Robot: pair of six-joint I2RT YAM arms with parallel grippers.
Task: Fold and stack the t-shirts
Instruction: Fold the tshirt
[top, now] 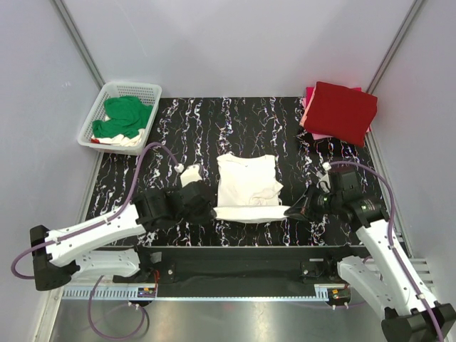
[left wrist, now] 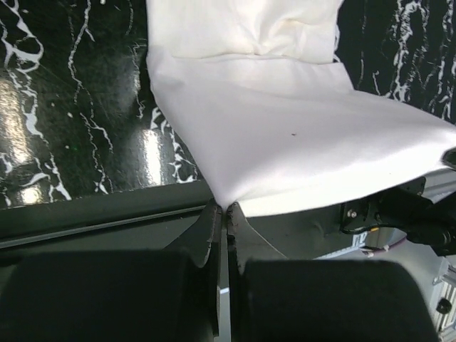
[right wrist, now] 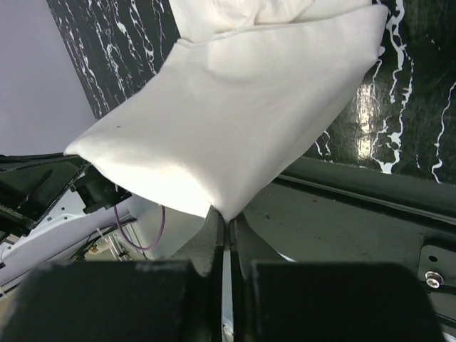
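No writing, label, brand mark, number or sign can be read in any of the views. The white cloth t-shirt (top: 246, 187) at the near middle of the table shows only plain fabric on the faces turned to the cameras.
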